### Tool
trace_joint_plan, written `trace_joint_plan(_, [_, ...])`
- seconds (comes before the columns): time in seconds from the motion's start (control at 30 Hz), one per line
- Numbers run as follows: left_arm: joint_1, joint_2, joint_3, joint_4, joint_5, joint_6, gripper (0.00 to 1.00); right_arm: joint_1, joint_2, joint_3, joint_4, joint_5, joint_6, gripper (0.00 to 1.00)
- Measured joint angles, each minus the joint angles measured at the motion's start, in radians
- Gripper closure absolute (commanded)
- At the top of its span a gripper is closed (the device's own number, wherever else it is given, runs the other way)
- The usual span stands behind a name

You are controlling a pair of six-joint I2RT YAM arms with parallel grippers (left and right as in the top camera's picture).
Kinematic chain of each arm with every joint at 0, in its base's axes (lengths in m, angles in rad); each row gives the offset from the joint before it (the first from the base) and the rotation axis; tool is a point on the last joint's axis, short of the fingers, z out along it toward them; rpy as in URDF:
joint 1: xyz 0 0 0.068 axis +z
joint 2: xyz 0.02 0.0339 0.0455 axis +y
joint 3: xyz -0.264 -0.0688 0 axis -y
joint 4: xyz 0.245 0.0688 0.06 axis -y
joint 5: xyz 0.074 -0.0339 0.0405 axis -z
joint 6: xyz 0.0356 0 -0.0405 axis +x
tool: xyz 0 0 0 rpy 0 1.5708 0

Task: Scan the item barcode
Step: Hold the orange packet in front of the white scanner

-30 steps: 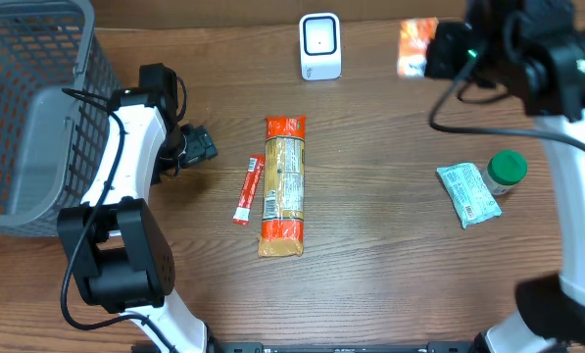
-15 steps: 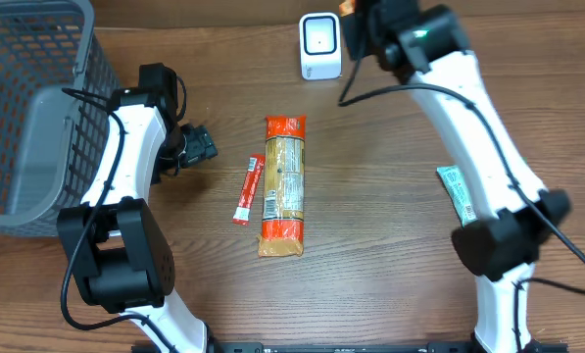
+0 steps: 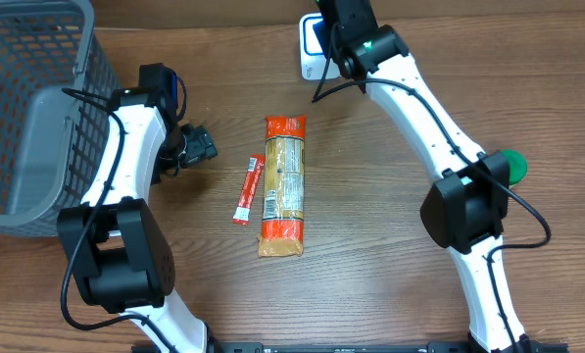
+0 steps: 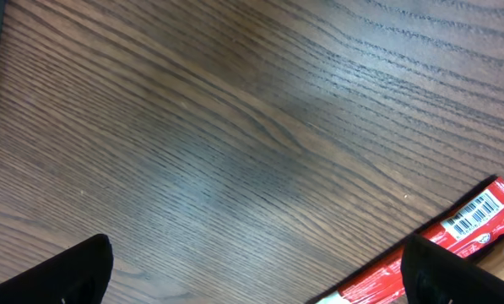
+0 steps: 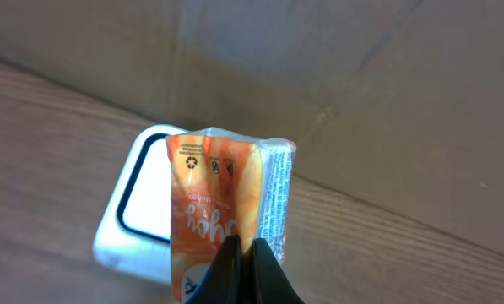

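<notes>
In the right wrist view, my right gripper (image 5: 243, 250) is shut on an orange snack packet (image 5: 222, 190), pinching its lower edge. The packet hangs right over the white scanner (image 5: 138, 207) and covers the right part of the scanner's dark-rimmed window. No barcode shows on the packet's visible faces. From overhead the right arm reaches to the far edge and hides the right part of the scanner (image 3: 308, 59); the packet is hidden there. My left gripper (image 3: 199, 145) stands open low over bare wood, with a red stick packet (image 4: 454, 230) by its right finger.
A long orange-ended pasta pack (image 3: 284, 186) and the red stick packet (image 3: 248, 190) lie mid-table. A grey wire basket (image 3: 27, 108) fills the left side. A green-capped bottle (image 3: 512, 165) peeks out behind the right arm. Cardboard backs the far edge.
The right arm has swung left along the far edge, carrying the orange packet from the back right to over the scanner. The left arm has not moved.
</notes>
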Motion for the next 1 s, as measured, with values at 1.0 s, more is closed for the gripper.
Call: trace_joint_plan(1.0, [0.0,0.0,0.0,0.0,0.0,0.0,0.0,0.076,0.144,0.0,0.21,0.146,-0.248,0.96])
